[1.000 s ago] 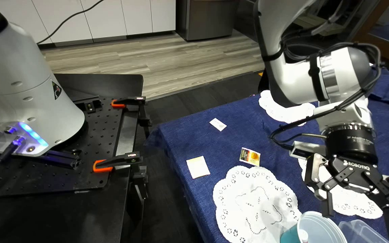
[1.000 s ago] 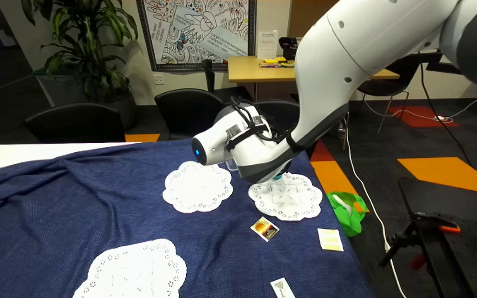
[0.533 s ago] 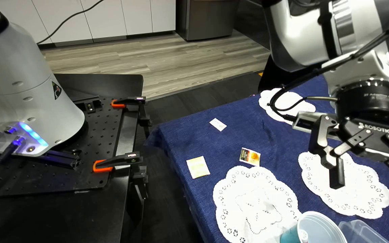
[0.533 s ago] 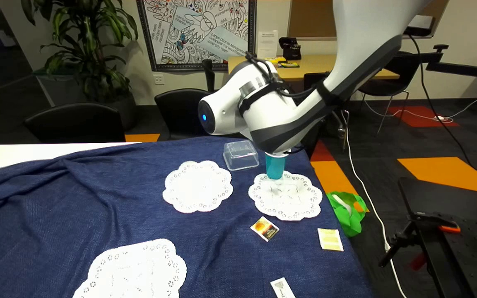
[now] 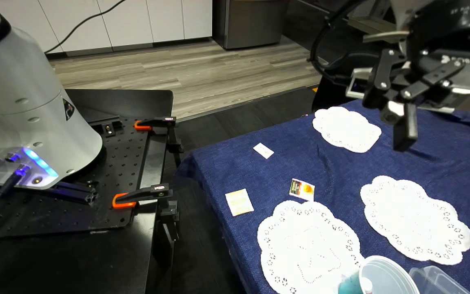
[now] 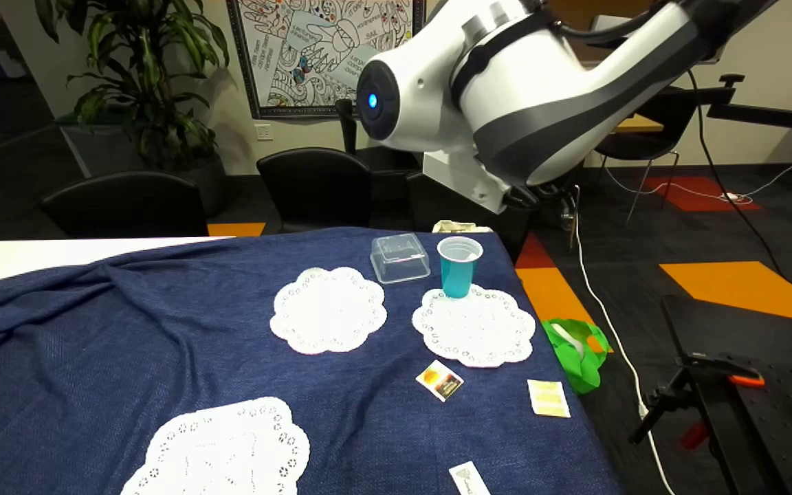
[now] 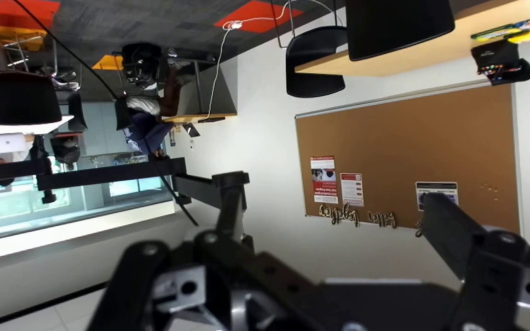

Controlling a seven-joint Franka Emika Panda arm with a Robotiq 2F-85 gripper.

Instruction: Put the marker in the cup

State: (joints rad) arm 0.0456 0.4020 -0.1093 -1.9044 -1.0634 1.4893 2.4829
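Observation:
The teal cup (image 6: pixel 456 275) stands upright at the back edge of a white doily. It also shows at the bottom of an exterior view (image 5: pixel 392 275). A small whitish stick end, which looks like the marker (image 5: pixel 366 284), shows inside the cup's rim; the rest of it is hidden by the cup wall. My gripper (image 7: pixel 338 193) is open, with nothing between its fingers. It is high above the table, well above and apart from the cup. One finger (image 5: pixel 405 128) shows in an exterior view; the other is cut off at the edge. The wrist view shows only the room, upside down.
A clear plastic container (image 6: pixel 399 258) stands beside the cup. White doilies (image 6: pixel 331 309) lie on the blue cloth (image 6: pixel 368 426). Flat packets lie on it: an orange one (image 6: pixel 439 380), a yellow one (image 6: pixel 548 398) and a white one (image 6: pixel 468 478). Chairs (image 6: pixel 313 185) stand behind.
My arm and gripper have risen from low near the cup and container to high above the table. The cup and container are now uncovered. The gripper stays open; the table's things have not moved.

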